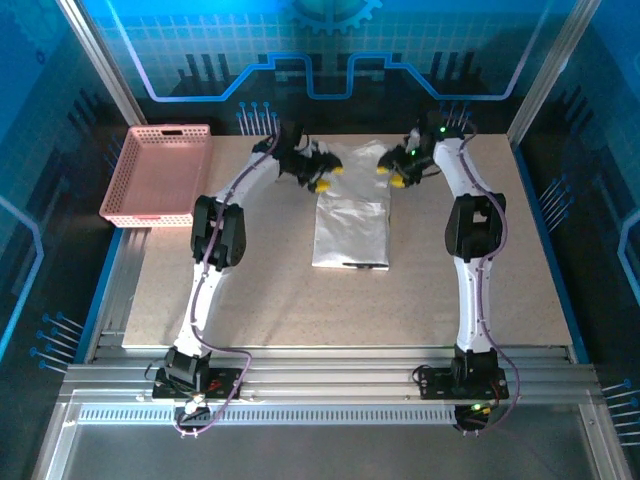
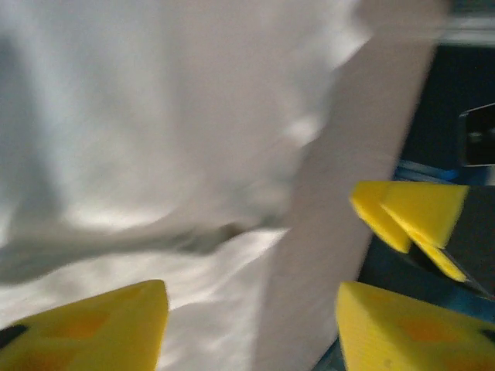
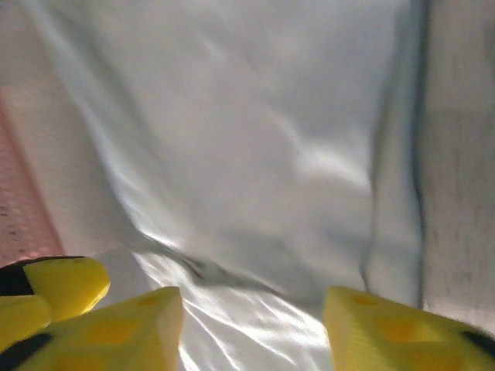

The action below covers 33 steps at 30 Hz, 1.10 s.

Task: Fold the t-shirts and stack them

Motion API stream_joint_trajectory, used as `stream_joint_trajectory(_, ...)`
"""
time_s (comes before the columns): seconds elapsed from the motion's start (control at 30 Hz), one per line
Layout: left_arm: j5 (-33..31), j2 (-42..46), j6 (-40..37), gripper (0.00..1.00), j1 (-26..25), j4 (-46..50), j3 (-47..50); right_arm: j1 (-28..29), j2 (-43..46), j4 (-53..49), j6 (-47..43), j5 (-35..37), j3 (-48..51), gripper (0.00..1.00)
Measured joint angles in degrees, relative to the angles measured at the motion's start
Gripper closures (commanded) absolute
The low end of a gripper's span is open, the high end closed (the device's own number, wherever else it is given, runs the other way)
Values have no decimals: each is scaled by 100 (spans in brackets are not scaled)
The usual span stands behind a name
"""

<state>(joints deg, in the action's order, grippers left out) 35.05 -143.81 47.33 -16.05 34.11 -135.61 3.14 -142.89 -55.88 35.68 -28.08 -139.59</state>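
My left tool (image 1: 328,176) and right tool (image 1: 390,175) both gape wide, holding nothing, over the far corners of the t-shirt (image 1: 350,232) lying narrow on the counter (image 1: 250,290), presumably having just let go of that end.

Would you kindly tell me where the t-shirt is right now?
In the top view, the t-shirt lies mid-table toward the far edge, its far end between the left gripper and the right gripper.

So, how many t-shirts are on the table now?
1. The t-shirt lies folded in a long strip on the table, its far end between the left end effector and the right end effector. A second one under it could be hidden.
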Motion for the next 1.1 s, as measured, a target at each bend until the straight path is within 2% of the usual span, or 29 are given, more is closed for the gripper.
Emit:
stream_joint_trajectory(0.1,81,85,369,26,210,-236,-968,-243,-120,120,313,-181,-1499,30)
stream_joint_trajectory(0.17,83,490,479,18,411,-420,-981,-369,221,210,350,-267,-1759,29)
stream_joint_trajectory(0.23,79,1123,463,14,651,-553,-621,-455,894,195,256,-286,-1458,27)
stream_joint_trajectory(0.33,57,2393,232,12,1034,-715,420,-459,2448,258,4,-258,42,25)
stream_joint_trajectory(0.4,50,3346,-26,12,1215,-743,1296,-431,3654,374,-129,-247,1432,25)
stream_joint_trajectory(0.53,79,4852,-522,13,1156,-699,2935,-439,5504,680,-203,-284,3901,26)
stream_joint_trajectory(0.6,87,5386,-673,15,1062,-695,3875,-439,6008,772,-225,-372,4909,27)
stream_joint_trajectory(0.77,136,5838,-684,21,837,-737,6234,-426,6494,1320,-59,-667,7449,30)
stream_joint_trajectory(0.9,382,5783,-195,29,466,-1272,7740,-177,6577,2247,505,-949,9147,32)
stream_joint_trajectory(1.0,531,5547,105,35,105,-1670,8161,111,6544,2828,841,-1056,9790,34)
stream_joint_trajectory(1.1,680,5222,354,37,-116,-2210,8240,162,6295,3449,1106,-1141,9965,35)
